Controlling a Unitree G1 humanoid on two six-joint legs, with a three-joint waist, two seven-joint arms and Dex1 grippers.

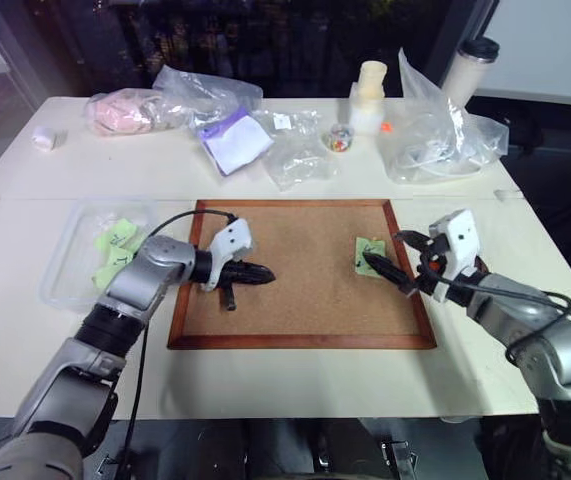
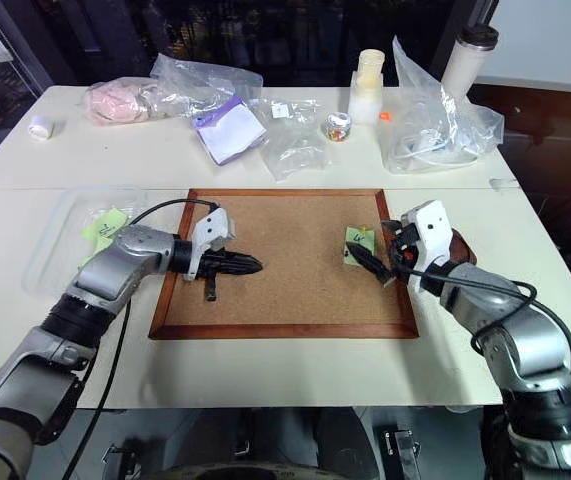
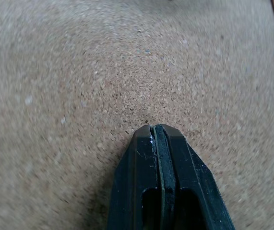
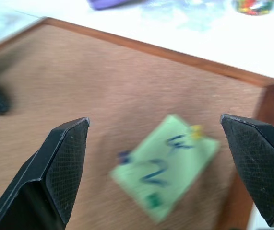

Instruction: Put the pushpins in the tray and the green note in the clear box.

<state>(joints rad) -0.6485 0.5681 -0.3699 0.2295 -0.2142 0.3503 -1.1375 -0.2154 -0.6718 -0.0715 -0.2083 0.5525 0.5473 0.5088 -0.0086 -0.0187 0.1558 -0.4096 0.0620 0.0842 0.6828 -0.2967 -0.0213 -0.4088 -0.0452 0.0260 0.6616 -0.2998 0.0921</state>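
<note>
1. The green note (image 4: 168,165) lay pinned on the cork board (image 1: 295,300) near the board's right edge, with pushpins (image 4: 196,130) at its corners. The right pincer (image 1: 397,262) stood spread wide just beside it; closing on paper instead of a pin head would likely tear or crumple the note.
2. The pins were tiny, so a slightly off approach could knock one loose to roll across the counter (image 1: 265,375).
3. The left pincer (image 1: 255,272) was clenched and empty over the board's left part, too far away to steady the note.
4. The clear box (image 1: 75,255) sat by the counter's left edge, well apart, already holding similar notes; the long carry risked a drop.
5. I could make out the tray clearly.
</note>
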